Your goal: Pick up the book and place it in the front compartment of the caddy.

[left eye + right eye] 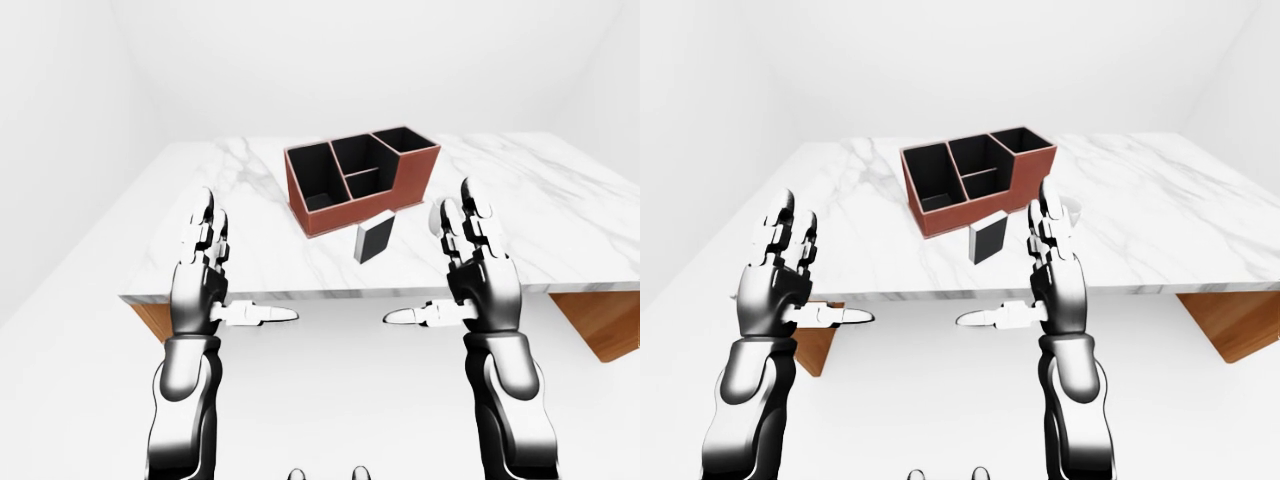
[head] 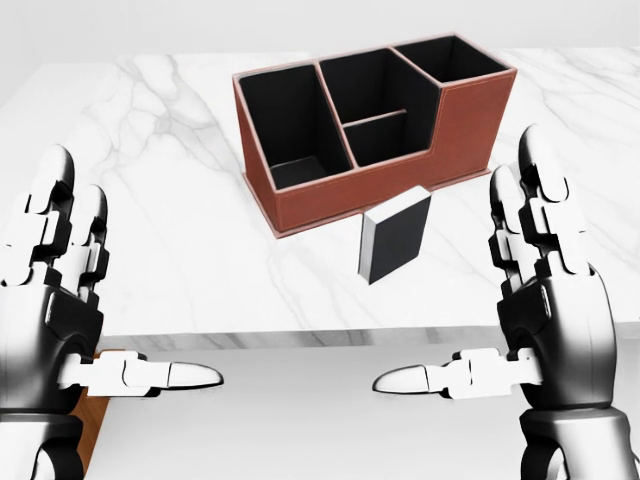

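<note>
Standing upright on the marble tabletop (image 2: 180, 240): the book (image 2: 393, 236), just beside the caddy (image 2: 372, 125) at its 6 o'clock. Hovering with fingers spread, gripping nothing: left hand (image 2: 55, 300) at the book's 8 o'clock, right hand (image 2: 545, 300) at 4 o'clock.

Bright, even, diffuse light fills every view; renders are sharp, without blur or edge distortion. Glossy highlights streak the arms; shadows stay faint.

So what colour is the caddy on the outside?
Reddish-brown outside, black inside; the caddy shows best in the head view.
</note>
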`<state>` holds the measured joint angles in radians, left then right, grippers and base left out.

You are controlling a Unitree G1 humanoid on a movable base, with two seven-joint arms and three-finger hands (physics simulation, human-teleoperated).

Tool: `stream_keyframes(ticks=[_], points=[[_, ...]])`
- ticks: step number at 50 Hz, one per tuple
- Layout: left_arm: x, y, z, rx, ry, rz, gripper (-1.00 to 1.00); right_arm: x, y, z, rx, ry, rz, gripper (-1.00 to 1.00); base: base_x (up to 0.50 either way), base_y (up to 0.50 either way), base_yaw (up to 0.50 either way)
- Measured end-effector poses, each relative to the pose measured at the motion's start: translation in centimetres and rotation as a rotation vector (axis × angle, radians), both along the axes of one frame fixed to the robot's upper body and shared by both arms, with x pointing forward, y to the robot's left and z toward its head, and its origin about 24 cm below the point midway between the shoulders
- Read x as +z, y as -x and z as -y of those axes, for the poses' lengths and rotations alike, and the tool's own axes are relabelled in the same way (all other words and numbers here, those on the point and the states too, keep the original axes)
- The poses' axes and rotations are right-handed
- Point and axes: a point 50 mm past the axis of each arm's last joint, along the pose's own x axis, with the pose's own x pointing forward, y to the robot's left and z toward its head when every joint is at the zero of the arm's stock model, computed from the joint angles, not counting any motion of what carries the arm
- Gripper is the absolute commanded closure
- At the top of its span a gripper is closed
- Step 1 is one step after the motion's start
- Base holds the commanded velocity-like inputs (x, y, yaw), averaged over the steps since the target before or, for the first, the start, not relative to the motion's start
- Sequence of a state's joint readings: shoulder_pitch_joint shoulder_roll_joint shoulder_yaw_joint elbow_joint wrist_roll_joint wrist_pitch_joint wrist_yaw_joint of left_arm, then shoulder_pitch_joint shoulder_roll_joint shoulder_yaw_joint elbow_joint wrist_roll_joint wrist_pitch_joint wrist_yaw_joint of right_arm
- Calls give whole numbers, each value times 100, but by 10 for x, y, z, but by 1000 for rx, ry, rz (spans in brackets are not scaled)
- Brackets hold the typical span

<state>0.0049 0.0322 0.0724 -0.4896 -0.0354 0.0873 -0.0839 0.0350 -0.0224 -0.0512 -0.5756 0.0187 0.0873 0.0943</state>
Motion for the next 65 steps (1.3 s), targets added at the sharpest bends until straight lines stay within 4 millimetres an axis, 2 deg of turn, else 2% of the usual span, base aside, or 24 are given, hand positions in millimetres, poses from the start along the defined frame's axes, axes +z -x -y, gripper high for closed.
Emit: stream_keyframes(ticks=[30, 50, 65], points=[[2, 1, 0, -1, 1, 8, -100, -2, 0, -1, 7, -1, -9, -100, 50, 0, 0], [2, 0, 1, -2, -1, 11, -100, -4, 0, -4, 9, 17, -19, -100, 0, 0, 0], [2, 1, 1, -2, -2, 10, -100, -5, 3, -6, 31, 26, -25, -100, 48, 0, 0]])
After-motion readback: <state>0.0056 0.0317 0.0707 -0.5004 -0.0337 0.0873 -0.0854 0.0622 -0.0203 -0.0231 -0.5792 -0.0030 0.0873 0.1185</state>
